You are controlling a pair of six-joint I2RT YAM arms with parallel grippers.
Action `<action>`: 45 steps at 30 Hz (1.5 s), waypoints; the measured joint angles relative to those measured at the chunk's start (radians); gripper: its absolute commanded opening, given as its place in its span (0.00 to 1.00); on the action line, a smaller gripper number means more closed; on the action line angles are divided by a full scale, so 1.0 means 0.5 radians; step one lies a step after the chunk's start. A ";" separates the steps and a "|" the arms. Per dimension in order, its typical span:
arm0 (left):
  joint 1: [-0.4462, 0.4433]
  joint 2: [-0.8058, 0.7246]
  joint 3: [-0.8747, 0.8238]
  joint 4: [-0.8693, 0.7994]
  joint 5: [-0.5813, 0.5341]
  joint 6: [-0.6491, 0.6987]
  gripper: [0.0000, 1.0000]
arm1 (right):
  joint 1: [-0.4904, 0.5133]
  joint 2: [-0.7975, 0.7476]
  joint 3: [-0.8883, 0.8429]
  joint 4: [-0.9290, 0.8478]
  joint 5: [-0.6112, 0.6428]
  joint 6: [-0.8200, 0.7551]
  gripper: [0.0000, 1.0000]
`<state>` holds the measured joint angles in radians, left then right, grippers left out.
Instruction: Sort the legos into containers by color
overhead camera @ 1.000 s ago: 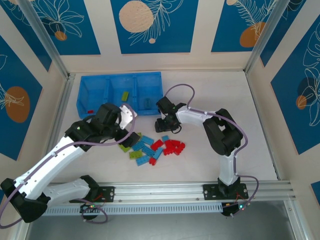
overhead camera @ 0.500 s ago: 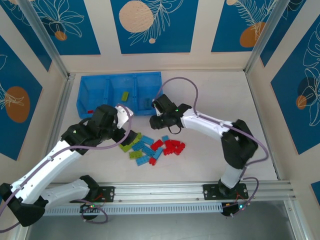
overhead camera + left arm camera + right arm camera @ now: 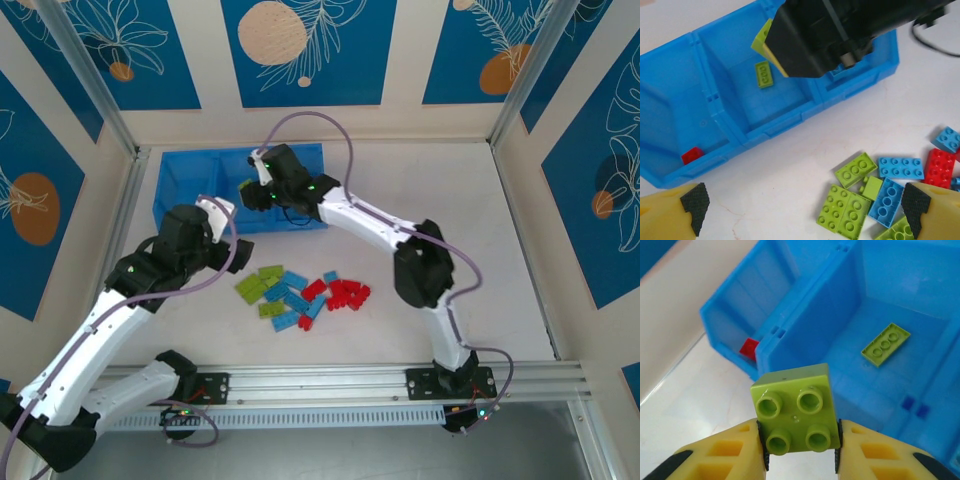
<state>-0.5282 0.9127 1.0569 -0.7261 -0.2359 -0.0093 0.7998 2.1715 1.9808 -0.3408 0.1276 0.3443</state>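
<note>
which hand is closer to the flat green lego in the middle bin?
Right. The right hand, gripping a green brick, hovers over the compartment with the flat green lego; the left hand hangs open in front of the tray.

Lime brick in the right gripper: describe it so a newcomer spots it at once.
Find the blue tray at far left; the right gripper hangs over its middle compartment. Clamped between its fingers is a square, four-stud lime brick, the only held lego, unlike the thin lime plate lying below.
</note>
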 measured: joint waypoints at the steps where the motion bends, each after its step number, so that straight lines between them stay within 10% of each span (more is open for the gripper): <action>1: 0.024 0.000 -0.003 0.008 0.007 -0.013 1.00 | -0.005 0.081 0.085 -0.024 -0.009 -0.004 0.43; 13: 0.227 0.025 -0.007 0.051 0.189 -0.091 1.00 | -0.014 0.298 0.525 -0.392 -0.099 -0.056 0.56; 28: 0.235 0.156 -0.006 0.061 1.105 0.007 1.00 | -0.011 -1.824 -1.744 -0.433 0.126 0.251 0.61; 37: 0.226 0.224 -0.006 0.060 1.205 0.025 1.00 | -0.016 -2.016 -2.383 -0.781 0.088 0.931 0.83; 45: 0.226 0.230 -0.006 0.053 1.204 0.034 1.00 | -0.092 -1.904 -2.487 -0.610 -0.001 1.139 0.83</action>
<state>-0.4152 1.0275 1.0538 -0.6994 0.3660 0.0074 0.7540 1.2194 0.7372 -0.6460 0.1272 0.9138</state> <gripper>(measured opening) 0.998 0.833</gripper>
